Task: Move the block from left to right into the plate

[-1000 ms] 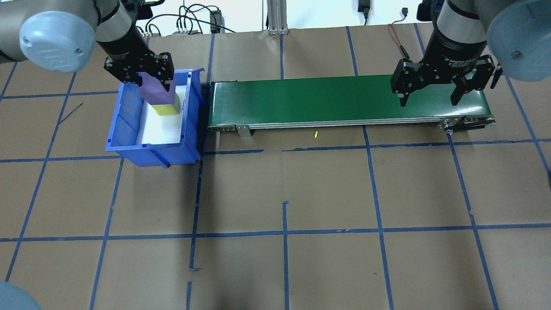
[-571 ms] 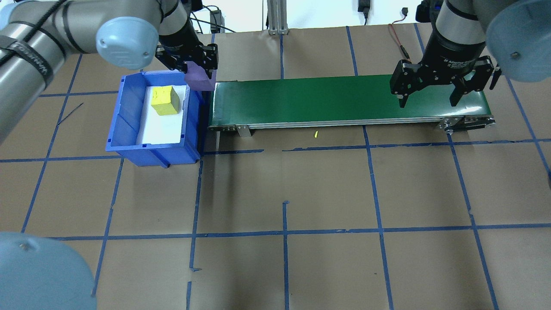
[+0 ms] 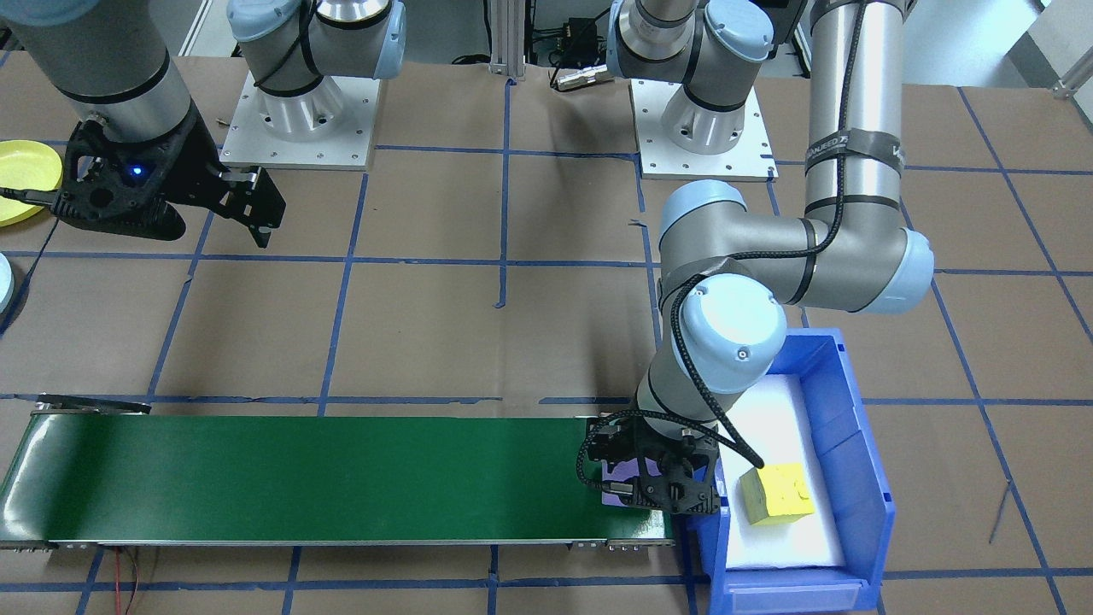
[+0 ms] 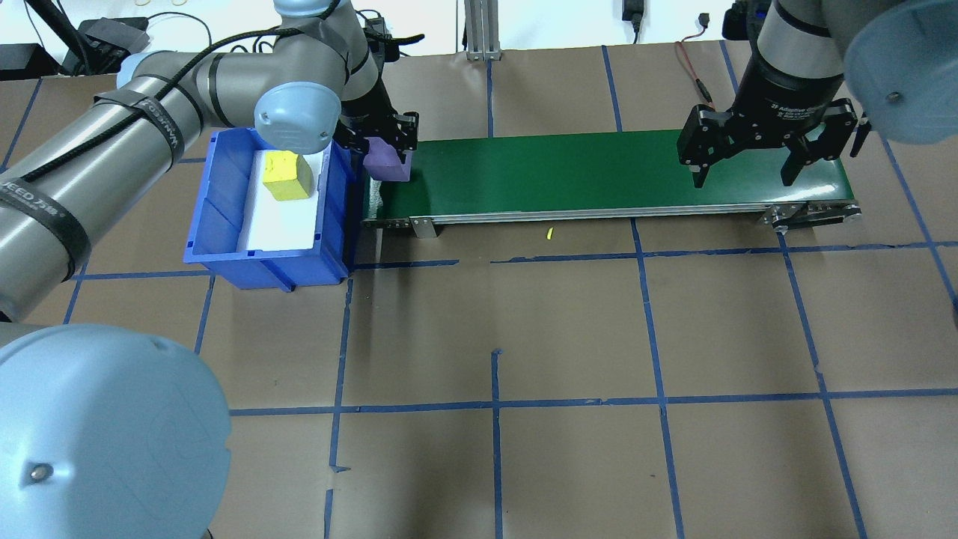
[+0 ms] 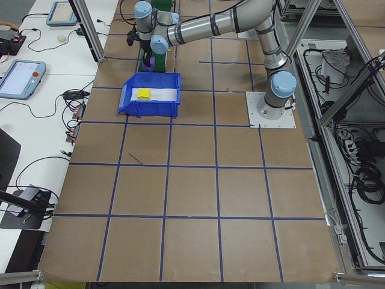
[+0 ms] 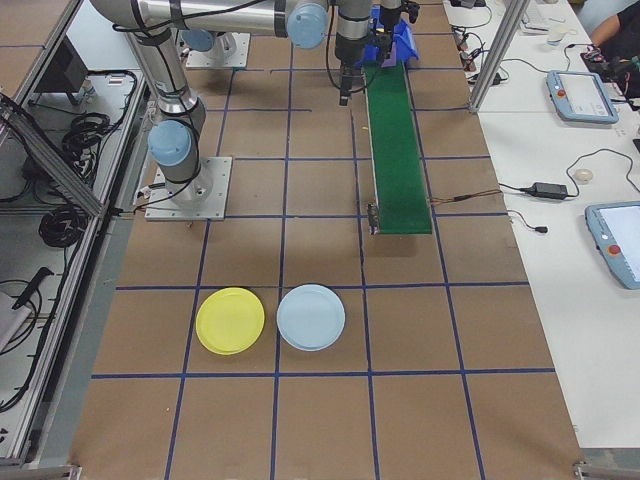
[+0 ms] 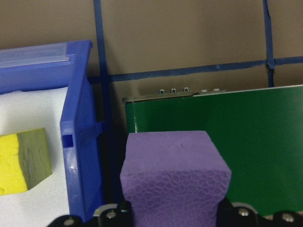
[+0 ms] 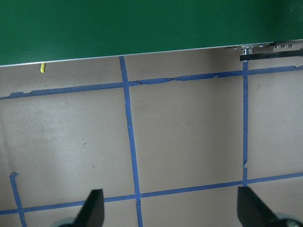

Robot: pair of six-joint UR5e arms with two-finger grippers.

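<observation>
Purple block [image 4: 387, 163] sits clamped in your left hand [image 4: 385, 147], over the belt's [image 4: 599, 172] bin-side end; right hand [image 4: 748, 161], fingers apart, waits at the far end.

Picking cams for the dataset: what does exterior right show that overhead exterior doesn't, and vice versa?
Only exterior right: the yellow plate and the blue plate on the table past the belt's end, plus the right arm's base.

Only overhead exterior: the left hand shut on the purple block at the belt's left end, the yellow block in the blue bin, and the right hand open over the table beside the belt.

Both: the green conveyor belt and both arms.
</observation>
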